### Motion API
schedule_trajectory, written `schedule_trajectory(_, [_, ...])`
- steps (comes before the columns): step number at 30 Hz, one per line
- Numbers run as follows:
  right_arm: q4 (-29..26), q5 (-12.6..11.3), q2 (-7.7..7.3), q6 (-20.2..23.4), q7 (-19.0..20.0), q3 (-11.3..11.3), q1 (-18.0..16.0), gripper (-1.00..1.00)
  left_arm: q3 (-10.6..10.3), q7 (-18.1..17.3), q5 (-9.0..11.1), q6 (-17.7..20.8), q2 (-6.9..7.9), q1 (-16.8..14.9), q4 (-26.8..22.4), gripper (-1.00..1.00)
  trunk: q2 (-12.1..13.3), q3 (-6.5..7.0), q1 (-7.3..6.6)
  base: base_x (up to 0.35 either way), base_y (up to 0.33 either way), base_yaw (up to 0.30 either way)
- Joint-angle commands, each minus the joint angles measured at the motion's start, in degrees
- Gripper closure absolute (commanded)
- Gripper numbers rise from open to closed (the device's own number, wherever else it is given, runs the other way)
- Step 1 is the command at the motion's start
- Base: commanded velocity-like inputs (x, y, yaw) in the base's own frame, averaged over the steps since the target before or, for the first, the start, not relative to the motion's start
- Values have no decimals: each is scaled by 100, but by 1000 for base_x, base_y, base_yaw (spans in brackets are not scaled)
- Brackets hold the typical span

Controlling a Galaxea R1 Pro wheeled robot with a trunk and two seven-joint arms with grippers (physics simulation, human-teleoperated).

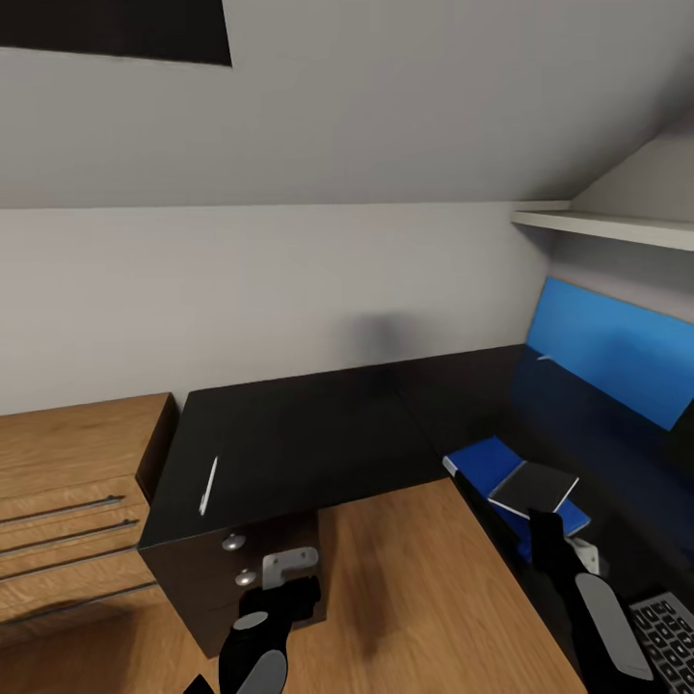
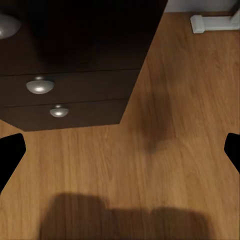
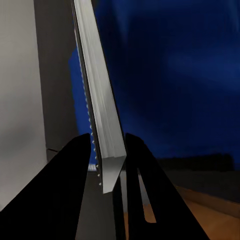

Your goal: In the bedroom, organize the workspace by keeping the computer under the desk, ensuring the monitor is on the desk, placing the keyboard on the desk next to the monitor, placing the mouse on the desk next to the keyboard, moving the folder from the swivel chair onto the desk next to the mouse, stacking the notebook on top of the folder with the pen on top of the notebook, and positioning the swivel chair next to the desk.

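Note:
The black desk [image 1: 308, 434] wraps around the corner. On its right wing lies the blue folder [image 1: 482, 461]. My right gripper [image 1: 543, 520] is shut on the grey notebook [image 1: 533, 487], holding it just over the folder's near part. In the right wrist view the notebook [image 3: 100, 100] runs edge-on between the black fingers [image 3: 75, 190]. The white pen [image 1: 208, 485] lies on the desk's left part. A corner of the keyboard [image 1: 670, 627] shows at the lower right. My left gripper [image 1: 284, 588] hangs open, low in front of the desk's drawer unit [image 2: 75, 50].
A light wooden drawer chest [image 1: 67, 501] stands left of the desk. A blue wall panel [image 1: 617, 347] and a white shelf [image 1: 617, 226] are behind the right wing. Wooden floor [image 1: 405, 578] lies between the desk wings.

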Motion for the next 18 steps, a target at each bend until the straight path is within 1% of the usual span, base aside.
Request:
schedule_trajectory(1, [-10, -21, 2, 26, -28, -9, -3, 100, -12, 40, 32, 19, 5, -7, -7, -100, -4, -6, 1, 62, 13, 0])
schedule_trajectory(6, [-10, -7, 3, 18, -29, -6, -3, 100, -14, 36, 29, 20, 5, -7, -5, -100, -4, -6, 1, 41, 7, 0])
schedule_trajectory(12, [-13, -1, 6, 15, -29, -7, -3, 100, -20, 45, 36, 20, 1, -7, -5, -100, -4, -6, 1, 153, 1, 0])
schedule_trajectory(18, [-18, 3, 11, 15, -37, -8, -3, 100, -21, 32, 37, 21, -3, -7, -5, -100, -4, -6, 1, 33, 0, 0])
